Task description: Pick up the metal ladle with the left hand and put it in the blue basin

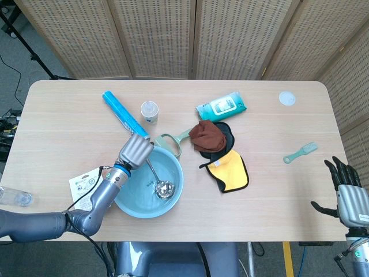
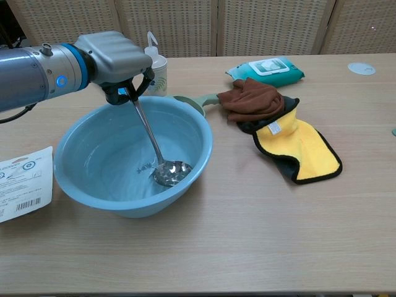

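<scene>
The metal ladle (image 2: 154, 148) slants down into the blue basin (image 2: 80, 185), its bowl (image 1: 164, 188) resting on the basin's floor at the right side. My left hand (image 2: 114, 59) grips the top of the ladle's handle over the basin's far rim (image 1: 151, 149); in the head view the left hand (image 1: 135, 151) sits at the basin's upper left. My right hand (image 1: 347, 193) hangs off the table's right front corner, fingers spread, holding nothing.
A blue tube (image 1: 123, 116) and small white bottle (image 1: 150, 111) lie behind the basin. A green-handled tool (image 1: 172, 140), brown cloth (image 1: 206, 136), yellow-black cloth (image 1: 230, 171) and wipes pack (image 1: 221, 106) lie to its right. A paper tag (image 2: 21, 182) lies to its left.
</scene>
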`<state>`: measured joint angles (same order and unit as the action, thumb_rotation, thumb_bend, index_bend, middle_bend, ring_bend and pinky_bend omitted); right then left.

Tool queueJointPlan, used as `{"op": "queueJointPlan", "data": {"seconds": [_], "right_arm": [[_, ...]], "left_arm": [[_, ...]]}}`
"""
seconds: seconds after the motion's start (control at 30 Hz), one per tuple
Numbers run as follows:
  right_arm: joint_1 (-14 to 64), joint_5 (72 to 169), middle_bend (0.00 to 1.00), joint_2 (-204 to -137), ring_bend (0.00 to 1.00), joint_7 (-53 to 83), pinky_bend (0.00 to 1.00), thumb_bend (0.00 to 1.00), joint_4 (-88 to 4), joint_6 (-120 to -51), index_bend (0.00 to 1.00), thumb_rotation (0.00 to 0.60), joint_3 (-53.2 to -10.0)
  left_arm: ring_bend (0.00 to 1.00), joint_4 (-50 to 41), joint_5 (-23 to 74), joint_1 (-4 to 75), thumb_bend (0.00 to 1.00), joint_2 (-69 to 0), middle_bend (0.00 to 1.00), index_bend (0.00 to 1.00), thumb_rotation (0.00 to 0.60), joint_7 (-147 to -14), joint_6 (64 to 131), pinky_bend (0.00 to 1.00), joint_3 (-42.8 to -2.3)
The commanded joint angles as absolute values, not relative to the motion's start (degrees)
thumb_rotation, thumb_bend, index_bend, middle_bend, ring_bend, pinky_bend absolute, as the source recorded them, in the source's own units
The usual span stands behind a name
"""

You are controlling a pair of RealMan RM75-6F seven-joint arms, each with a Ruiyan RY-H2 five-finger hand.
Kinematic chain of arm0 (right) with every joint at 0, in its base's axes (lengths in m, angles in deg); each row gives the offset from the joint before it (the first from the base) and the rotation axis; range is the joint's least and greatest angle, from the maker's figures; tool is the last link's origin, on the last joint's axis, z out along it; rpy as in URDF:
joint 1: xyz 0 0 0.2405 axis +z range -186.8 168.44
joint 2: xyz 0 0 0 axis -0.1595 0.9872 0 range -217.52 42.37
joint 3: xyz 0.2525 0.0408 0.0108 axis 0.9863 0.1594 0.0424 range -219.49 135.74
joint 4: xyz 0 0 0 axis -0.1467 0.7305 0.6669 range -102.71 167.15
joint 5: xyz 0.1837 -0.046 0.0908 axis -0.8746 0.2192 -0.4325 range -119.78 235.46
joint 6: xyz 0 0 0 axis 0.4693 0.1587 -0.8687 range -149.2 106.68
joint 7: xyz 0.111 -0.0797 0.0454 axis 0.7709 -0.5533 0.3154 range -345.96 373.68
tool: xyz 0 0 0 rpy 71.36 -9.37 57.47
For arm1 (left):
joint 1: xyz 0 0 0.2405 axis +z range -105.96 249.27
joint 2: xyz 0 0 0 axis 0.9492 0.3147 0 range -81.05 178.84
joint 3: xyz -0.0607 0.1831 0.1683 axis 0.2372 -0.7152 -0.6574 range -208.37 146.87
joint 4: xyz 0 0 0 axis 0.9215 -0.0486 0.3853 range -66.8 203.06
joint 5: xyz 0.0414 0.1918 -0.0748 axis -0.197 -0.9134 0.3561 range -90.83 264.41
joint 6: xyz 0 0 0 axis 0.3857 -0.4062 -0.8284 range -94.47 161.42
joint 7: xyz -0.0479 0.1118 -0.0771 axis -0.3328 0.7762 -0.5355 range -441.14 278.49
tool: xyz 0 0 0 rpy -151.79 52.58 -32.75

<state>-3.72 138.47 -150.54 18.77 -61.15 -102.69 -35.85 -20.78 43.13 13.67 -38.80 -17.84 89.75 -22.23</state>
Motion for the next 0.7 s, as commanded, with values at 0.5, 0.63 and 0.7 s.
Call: {"op": "queueJointPlan", "data": {"seconds": [0.5,0.63,0.7], "right_arm": [[-3.67,139.02,0.0,-150.67,0.0,18.26,0.0,0.0,-61.59,-102.56,0.0,0.6,-36.24],[-3.7,139.03,0.0,-150.73,0.0,18.07,0.0,0.0,-61.62,-102.61,0.0,0.6,-36.29],[-3.72,139.03,0.0,-150.76,0.0,18.02,0.0,0.0,-61.65,-102.66,0.0,0.6,-36.28]], "left_arm": [[0.92,-29.11,37.17,15.67,0.54,-30.36,1.0,0.95,0.6,-29.3,93.73,0.91,-20.17],[0.92,-30.9,37.42,15.73,0.54,-28.48,1.0,0.95,0.6,-29.66,93.99,0.91,-20.08],[0.92,-31.68,37.37,15.76,0.54,-27.59,1.0,0.95,0.6,-29.77,94.28,0.91,-20.02]]}}
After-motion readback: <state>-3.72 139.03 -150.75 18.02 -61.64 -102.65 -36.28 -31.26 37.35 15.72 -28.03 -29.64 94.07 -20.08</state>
